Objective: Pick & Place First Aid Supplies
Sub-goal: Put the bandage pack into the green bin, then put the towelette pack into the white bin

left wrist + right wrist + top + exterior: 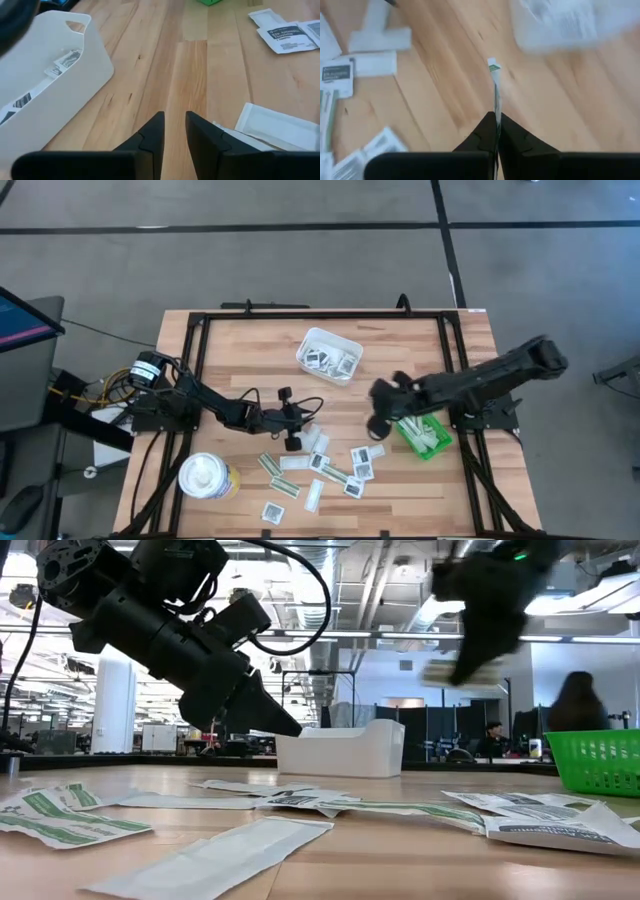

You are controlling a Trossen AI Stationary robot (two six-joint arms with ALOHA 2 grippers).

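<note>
Right gripper [495,122] pinches a narrow white-and-olive strip packet [495,90] edge-on, raised just beside the green mesh bin [425,438]. Best centre it over the bin before letting go. Left gripper [174,131] hangs part-open, empty.

Bare wood lies open along the table [230,340] at the frame's upper left and across its top edge. The tray [329,354] blocks the upper centre, the bin [424,436] the right, and a white tub [207,477] the lower left. Scattered packets [322,470] cover the lower middle, leaving only thin gaps of wood. The left gripper [292,419] reaches in from the left and the right gripper [381,420], pinching a strip [495,95], from the right; between them a narrow lane stays clear below the tray
</note>
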